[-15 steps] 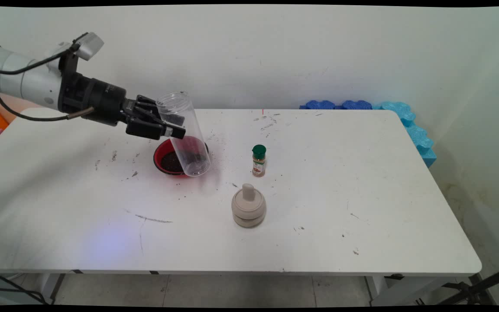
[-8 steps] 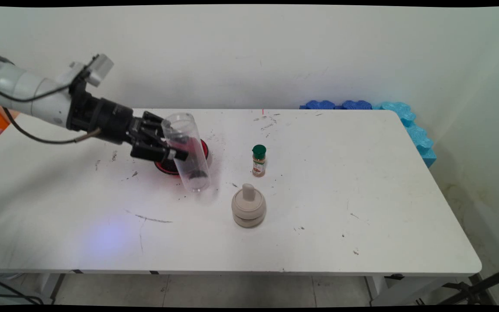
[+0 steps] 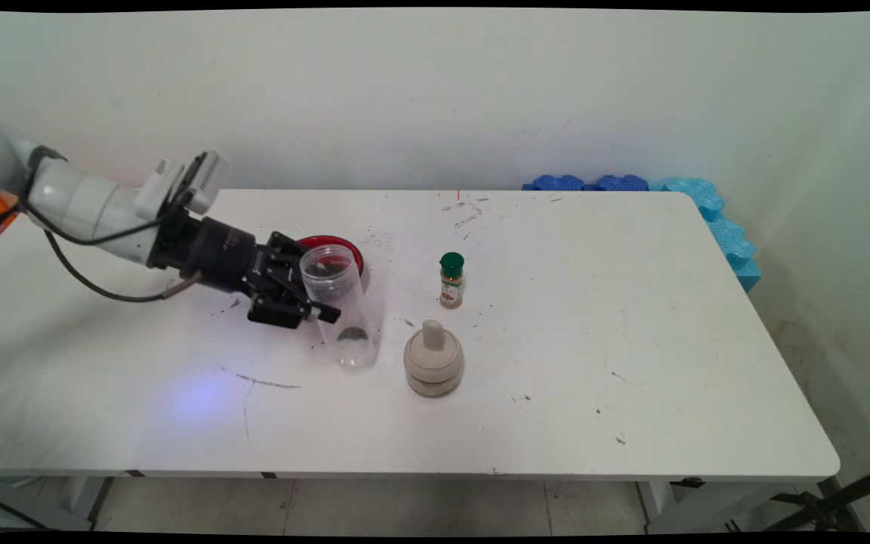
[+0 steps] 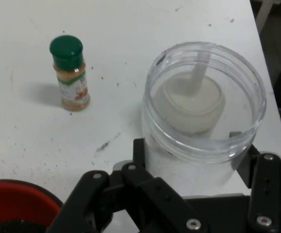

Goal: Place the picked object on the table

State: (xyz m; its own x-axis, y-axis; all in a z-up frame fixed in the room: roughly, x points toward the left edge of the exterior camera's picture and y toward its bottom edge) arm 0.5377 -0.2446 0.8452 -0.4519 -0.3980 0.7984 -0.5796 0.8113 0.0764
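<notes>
My gripper (image 3: 313, 301) is shut on a clear plastic jar (image 3: 340, 302), holding it by its upper wall. The jar leans slightly, open mouth up, its base at or just above the table (image 3: 556, 340), with a little dark residue at the bottom. Right behind it sits a red bowl (image 3: 337, 244) with dark grains inside. In the hand view the gripper (image 4: 199, 171) clasps the jar (image 4: 206, 104) from both sides, and the red bowl (image 4: 14, 206) shows at the lower left.
A green-capped spice bottle (image 3: 451, 280) (image 4: 70, 73) stands right of the jar. A beige lidded pot (image 3: 433, 360) sits close to the jar's near right. Blue foam pieces (image 3: 695, 198) line the far right corner. Dark specks dot the table.
The arm has come down and toward the near side, carrying the jar from above the red bowl to the table in front of it. The jar now stands more upright.
</notes>
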